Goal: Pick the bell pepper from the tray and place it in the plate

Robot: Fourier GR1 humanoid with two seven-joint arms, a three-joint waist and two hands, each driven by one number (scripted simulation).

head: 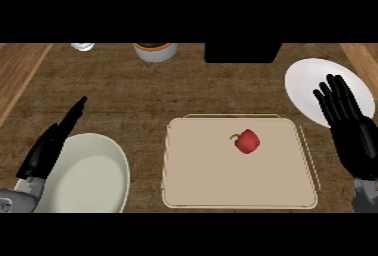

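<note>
At the far left, the left hand lies with straight fingers pointing up and slightly right, holding nothing, along the left rim of a pale plate. To the right, in the middle, sits a beige tray with a thin raised rim. A red pepper lies on its upper middle, alone and untouched, its long axis running roughly up and down, blunt tip down, green stem curling from its upper left. Further right, a white plate lies beyond the tray's top right corner. The right hand overlaps it, fingers straight and spread, holding nothing. The counter is dark brown with lighter wooden edges; a grey pot, a glass and a black box stand along the far edge.
</note>
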